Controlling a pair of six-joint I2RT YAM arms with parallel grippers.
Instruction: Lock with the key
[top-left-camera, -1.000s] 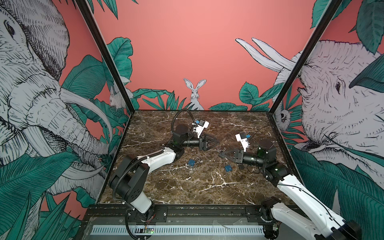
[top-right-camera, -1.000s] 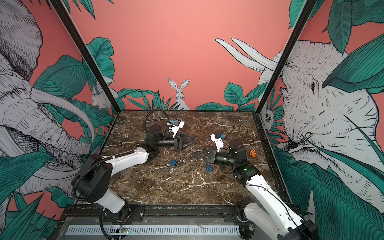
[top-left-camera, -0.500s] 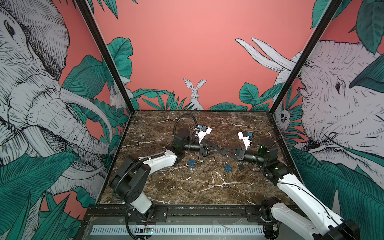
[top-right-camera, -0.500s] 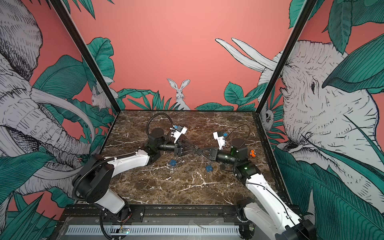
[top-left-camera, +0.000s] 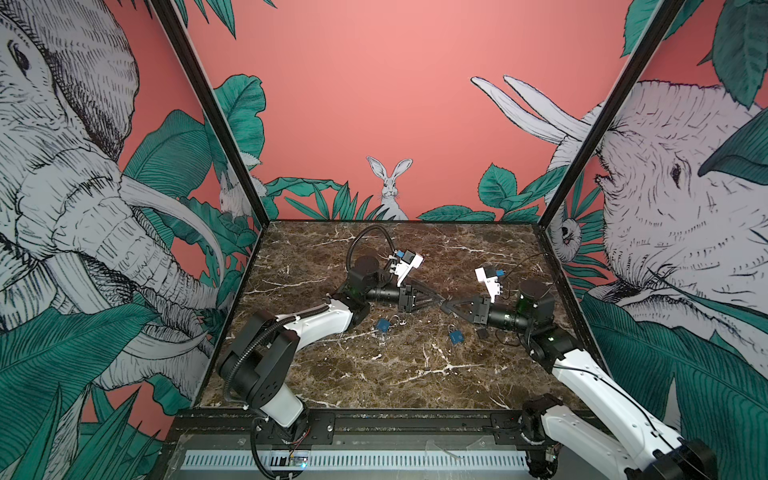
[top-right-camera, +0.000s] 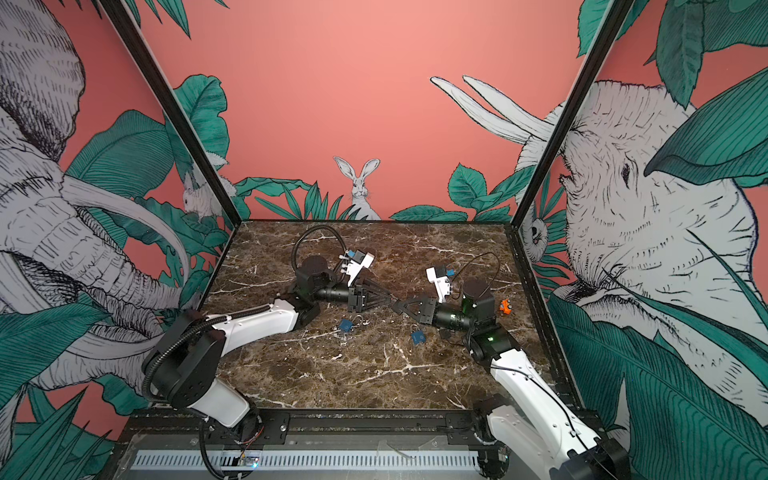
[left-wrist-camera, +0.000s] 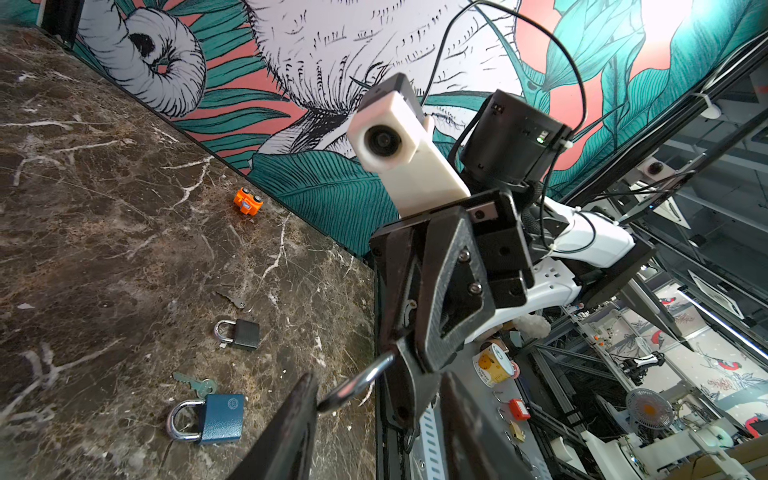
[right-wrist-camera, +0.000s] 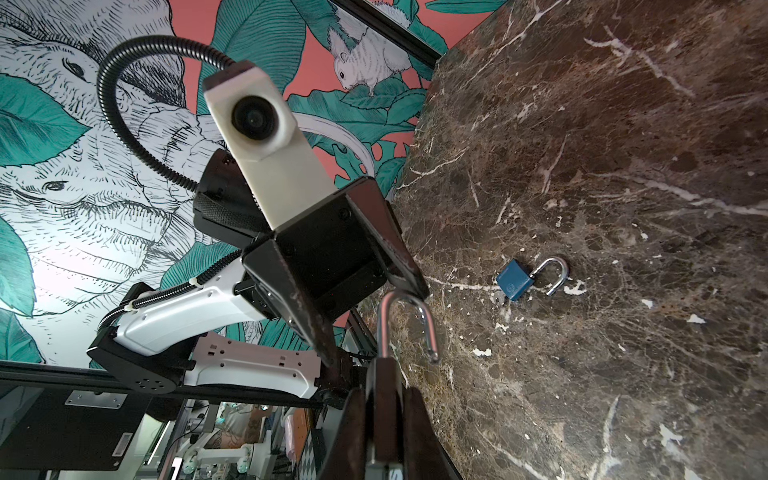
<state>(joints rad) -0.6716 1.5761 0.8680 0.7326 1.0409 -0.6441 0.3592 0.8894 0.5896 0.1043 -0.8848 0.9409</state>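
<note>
My right gripper (right-wrist-camera: 384, 386) is shut on the dark body of a padlock, whose silver shackle (right-wrist-camera: 405, 324) stands swung open. My left gripper (left-wrist-camera: 378, 399) meets it tip to tip in mid table in both top views (top-left-camera: 440, 298) (top-right-camera: 395, 300). Its jaws stand apart around the shackle (left-wrist-camera: 353, 388). The shackle's bend touches one of the left fingers (left-wrist-camera: 291, 415); the other finger is clear of it. One key (left-wrist-camera: 195, 384) lies on the table beside a blue padlock (left-wrist-camera: 208, 417). Another key (left-wrist-camera: 232, 300) lies near a black padlock (left-wrist-camera: 241, 334).
A second blue padlock (top-left-camera: 384, 325), its shackle open (right-wrist-camera: 552, 276), lies below the left wrist. A small orange object (top-right-camera: 505, 307) sits near the right wall. Black frame posts and painted walls close in the marble table (top-left-camera: 374, 374).
My left gripper has moved a little to the front to meet the right gripper and its jaws have narrowed around the held padlock's shackle. The right gripper shifted slightly.
</note>
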